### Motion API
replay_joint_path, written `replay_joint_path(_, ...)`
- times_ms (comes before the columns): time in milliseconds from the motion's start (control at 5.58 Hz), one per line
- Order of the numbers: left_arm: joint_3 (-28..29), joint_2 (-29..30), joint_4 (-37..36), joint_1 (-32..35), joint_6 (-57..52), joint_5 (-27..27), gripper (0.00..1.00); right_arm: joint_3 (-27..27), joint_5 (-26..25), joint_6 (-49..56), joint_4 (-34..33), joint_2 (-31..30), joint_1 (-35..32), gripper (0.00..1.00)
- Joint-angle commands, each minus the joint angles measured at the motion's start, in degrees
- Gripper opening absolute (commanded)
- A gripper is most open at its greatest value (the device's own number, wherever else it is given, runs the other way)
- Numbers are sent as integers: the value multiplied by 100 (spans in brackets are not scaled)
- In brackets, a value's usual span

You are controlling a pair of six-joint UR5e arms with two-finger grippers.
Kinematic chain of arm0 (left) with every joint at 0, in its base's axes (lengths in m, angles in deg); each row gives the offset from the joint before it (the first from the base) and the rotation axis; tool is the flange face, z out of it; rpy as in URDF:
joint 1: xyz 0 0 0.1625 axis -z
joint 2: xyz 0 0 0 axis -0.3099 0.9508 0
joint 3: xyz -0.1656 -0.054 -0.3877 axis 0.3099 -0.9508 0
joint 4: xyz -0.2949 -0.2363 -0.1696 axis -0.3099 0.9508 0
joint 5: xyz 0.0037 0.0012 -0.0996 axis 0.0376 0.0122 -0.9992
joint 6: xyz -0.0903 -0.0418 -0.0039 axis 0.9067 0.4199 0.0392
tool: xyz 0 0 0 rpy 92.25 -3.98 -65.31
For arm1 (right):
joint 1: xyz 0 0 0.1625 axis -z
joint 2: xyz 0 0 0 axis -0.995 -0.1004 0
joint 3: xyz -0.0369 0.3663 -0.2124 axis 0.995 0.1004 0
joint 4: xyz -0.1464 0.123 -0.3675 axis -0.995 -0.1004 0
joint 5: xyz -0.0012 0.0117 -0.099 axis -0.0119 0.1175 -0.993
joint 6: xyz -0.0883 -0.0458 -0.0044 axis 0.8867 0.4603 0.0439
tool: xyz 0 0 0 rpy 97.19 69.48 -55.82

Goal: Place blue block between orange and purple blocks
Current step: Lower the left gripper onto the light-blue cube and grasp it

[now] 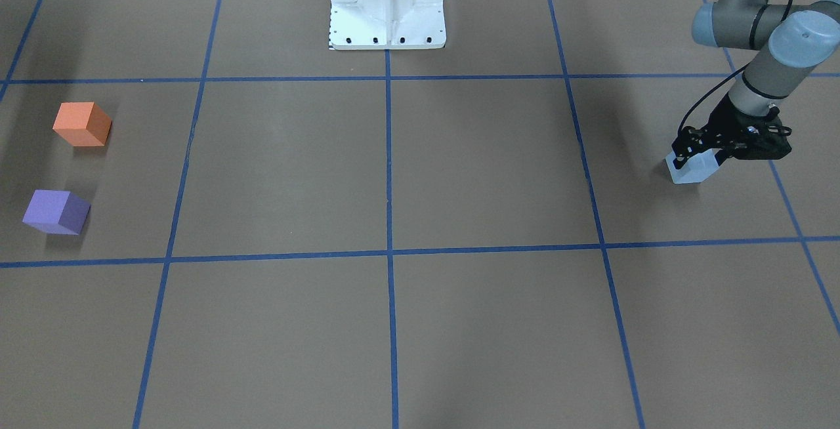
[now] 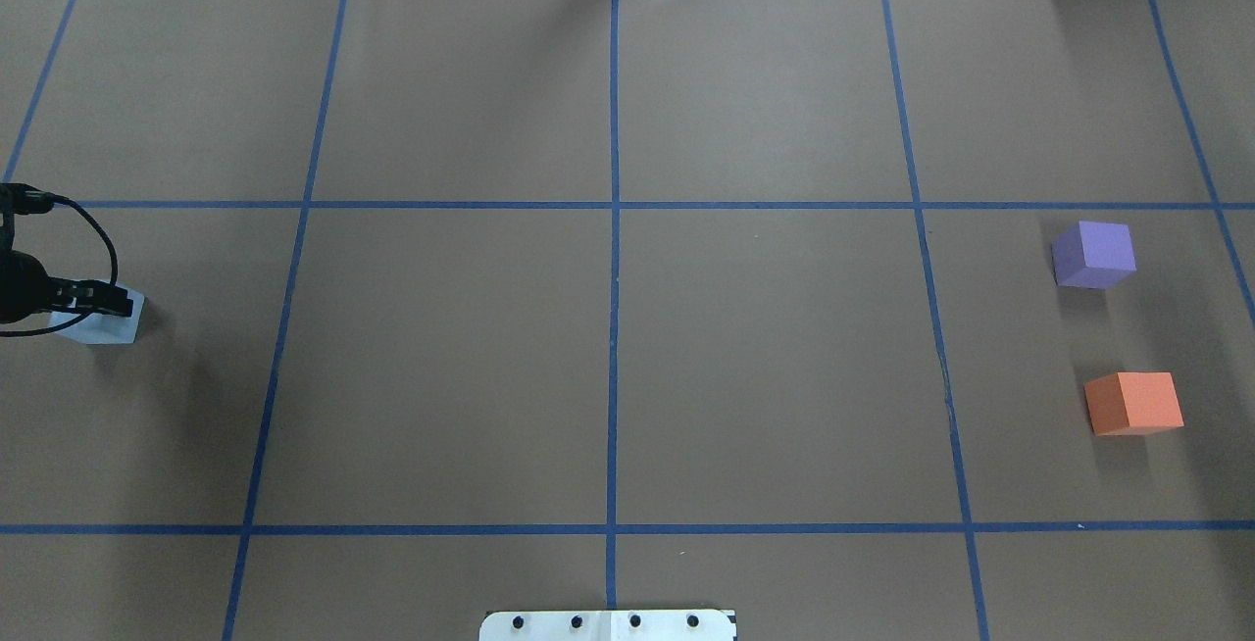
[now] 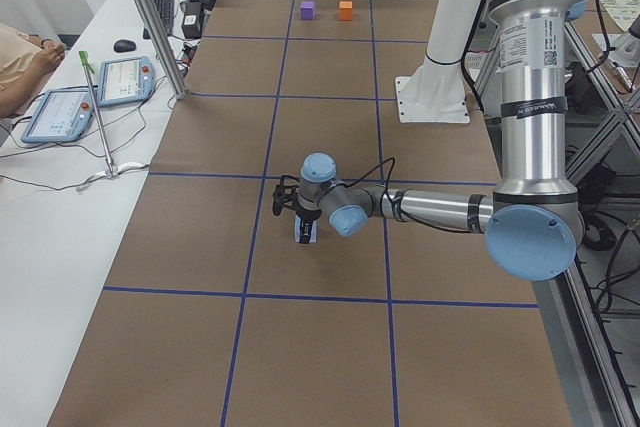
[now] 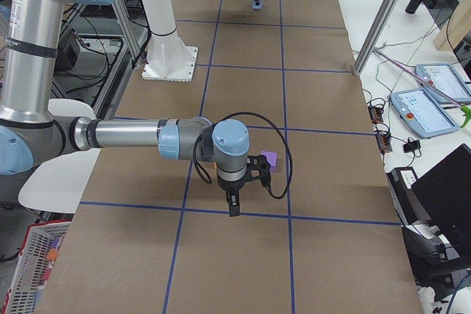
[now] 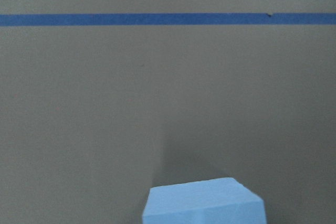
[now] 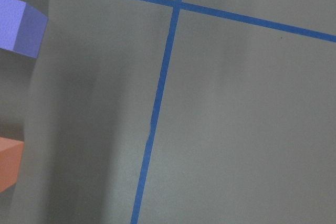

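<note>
- Black left fingers (image 1: 681,152) point down and sit on two sides of the blue block (image 1: 694,170), closing but not yet gripping it.
- Under those fingers, the blue block sits on the tabletop (image 1: 459,173), near the robot's left end.
- Far across, the right fingers (image 4: 233,209) hang over the tabletop near the purple block (image 1: 56,211). I cannot tell if they are wide or narrow.
- Near the purple block stands the orange block (image 1: 82,124), with a gap between them.
- Brown tabletop has blue tape lines (image 1: 388,153) making big squares. A white robot base (image 1: 387,2) stands on it.
- Tablets (image 3: 60,114) lie on a white desk (image 3: 50,207) beside it.
- Pale blue, the block has sharp edges.
</note>
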Motion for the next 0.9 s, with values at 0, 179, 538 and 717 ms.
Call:
replay_joint_path(0, -49, 72, 10, -73, -56, 25, 20, 1, 0, -2, 4, 0, 0, 100)
replay_joint_path(179, -267, 98, -7, -64, -56, 8, 17, 1, 0, -2, -5, 0, 0, 100)
replay_joint_path(538, -603, 656, -391, -64, -48, -28, 17, 1, 0, -2, -5, 0, 0, 100)
replay_joint_path(717, -612, 1670, -1560, -73, -4, -28, 17, 1, 0, -2, -5, 0, 9, 100)
